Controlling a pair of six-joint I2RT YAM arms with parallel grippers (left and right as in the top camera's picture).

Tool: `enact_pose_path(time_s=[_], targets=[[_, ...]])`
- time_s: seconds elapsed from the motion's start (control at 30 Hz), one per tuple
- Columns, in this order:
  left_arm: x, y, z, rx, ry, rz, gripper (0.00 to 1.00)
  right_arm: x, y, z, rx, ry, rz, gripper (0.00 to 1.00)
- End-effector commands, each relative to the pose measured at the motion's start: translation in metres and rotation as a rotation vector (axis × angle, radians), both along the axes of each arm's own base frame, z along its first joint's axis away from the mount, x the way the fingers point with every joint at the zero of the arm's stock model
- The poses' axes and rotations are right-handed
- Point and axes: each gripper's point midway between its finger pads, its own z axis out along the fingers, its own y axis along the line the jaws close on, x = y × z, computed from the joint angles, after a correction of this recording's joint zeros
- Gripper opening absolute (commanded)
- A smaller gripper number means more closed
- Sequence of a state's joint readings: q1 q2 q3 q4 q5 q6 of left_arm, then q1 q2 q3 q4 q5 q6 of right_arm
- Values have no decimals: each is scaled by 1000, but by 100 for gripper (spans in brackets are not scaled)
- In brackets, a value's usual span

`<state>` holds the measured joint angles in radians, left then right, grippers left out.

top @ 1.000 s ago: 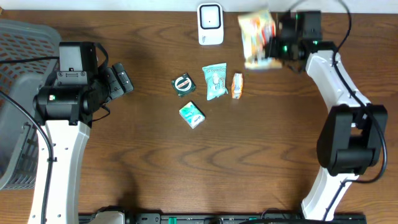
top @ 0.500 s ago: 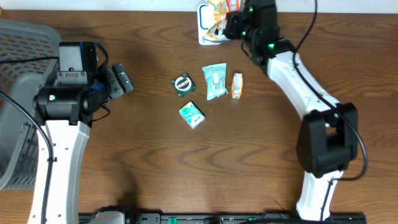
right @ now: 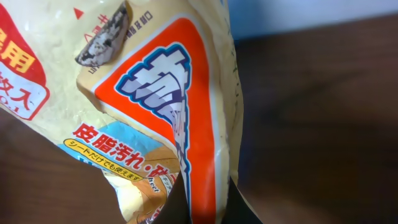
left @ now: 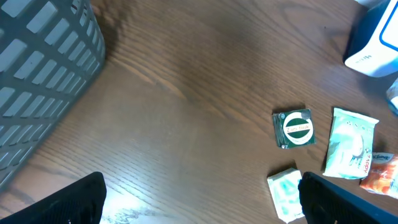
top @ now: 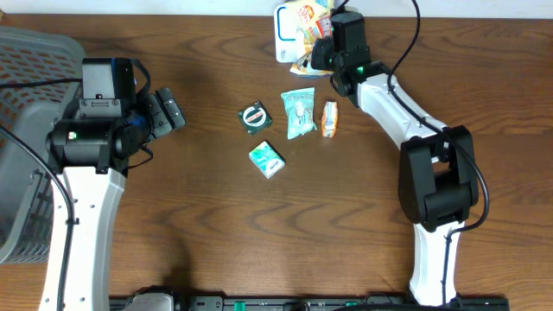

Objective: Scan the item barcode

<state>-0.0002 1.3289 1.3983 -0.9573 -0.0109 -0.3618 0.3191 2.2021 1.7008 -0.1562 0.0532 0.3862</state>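
While the right tool (top: pixel 318 50) is clamped shut on the yellow-and-orange packet (top: pixel 304 19), that packet covers part of the white scanner (top: pixel 283 39) at the far edge of the surface (top: pixel 259 233); contact between them cannot be confirmed. The left tool (top: pixel 166 111) has its jaws fully apart, holds nothing, and sits near the grey basket (top: pixel 22 130). Four small packets (top: pixel 299 112) lie just in front of the scanner.
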Motion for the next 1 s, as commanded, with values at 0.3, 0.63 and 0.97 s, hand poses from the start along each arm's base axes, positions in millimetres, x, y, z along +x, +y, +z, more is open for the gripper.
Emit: enact_pose_path(time_s=[0.3,0.63,0.97], targets=[[0,4,0,17,-1,8,98,-1,-5,32,-10,4,-16,1],[0,4,0,17,-1,9,98,7,-102,97,-121,42,-183,1],[0,4,0,17,-1,8,98,-63,-340,76,-427,306,-720,6]])
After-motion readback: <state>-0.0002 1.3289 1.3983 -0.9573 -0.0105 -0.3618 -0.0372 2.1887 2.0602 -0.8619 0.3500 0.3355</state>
